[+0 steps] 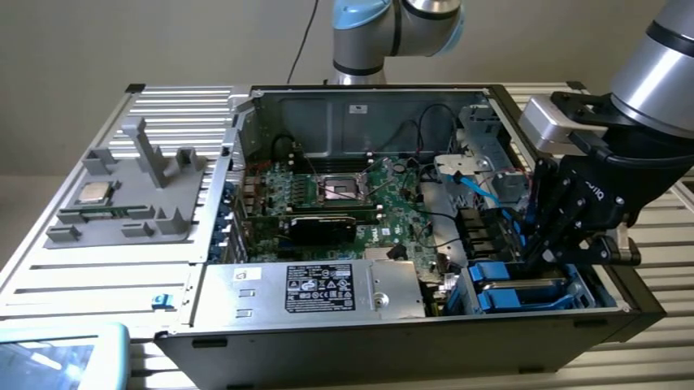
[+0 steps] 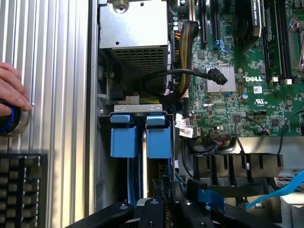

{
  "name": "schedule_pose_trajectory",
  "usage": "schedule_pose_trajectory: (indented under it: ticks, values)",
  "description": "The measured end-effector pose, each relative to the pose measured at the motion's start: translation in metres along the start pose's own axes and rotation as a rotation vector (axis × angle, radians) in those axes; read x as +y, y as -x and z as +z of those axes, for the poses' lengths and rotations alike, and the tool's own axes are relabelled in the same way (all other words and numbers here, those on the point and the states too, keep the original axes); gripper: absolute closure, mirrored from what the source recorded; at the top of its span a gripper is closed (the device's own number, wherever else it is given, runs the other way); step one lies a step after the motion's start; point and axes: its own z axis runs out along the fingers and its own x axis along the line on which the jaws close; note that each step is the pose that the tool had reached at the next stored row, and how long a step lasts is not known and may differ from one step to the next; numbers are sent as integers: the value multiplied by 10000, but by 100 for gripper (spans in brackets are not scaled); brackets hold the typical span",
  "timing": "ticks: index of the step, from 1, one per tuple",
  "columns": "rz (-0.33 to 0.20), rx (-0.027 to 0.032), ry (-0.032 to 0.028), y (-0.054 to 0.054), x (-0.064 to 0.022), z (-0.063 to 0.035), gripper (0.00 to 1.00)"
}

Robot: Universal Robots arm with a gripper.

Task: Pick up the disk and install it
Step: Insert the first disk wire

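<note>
The disk [image 2: 159, 137] stands edge-on in the drive bay at the case's front corner, and its two bright blue bracket tabs face the wrist camera. In the exterior view its blue bracket [image 1: 518, 286] shows low in the bay on the exterior view's right. My black gripper [image 1: 545, 256] reaches down into that bay directly over it. In the wrist view my gripper [image 2: 164, 209] has its fingers close together on the blue-edged end of the disk. The disk's label is hidden.
The open computer case [image 1: 217, 325] lies on a slatted metal table. It holds the motherboard [image 1: 336, 195], a silver power supply [image 1: 314, 288] and a loose blue cable [image 1: 477, 191]. A grey fixture [image 1: 130, 195] carries a CPU chip [image 1: 93, 193]. A hand [image 2: 12, 92] rests by a blue-ringed button [image 2: 7, 118], above a keyboard [image 2: 21, 190].
</note>
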Motion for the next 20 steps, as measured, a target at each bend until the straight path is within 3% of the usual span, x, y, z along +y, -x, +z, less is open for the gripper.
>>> schedule_pose_trajectory:
  ticks: [15, 16, 17, 20]
  values:
    - [1, -3, -6, 0, 13, 5, 82]
    - [2, 0, -6, -1, 14, -1, 82]
    - [2, 0, -7, -1, 15, -7, 75]
    - [2, 2, -7, -6, 24, -92, 75]
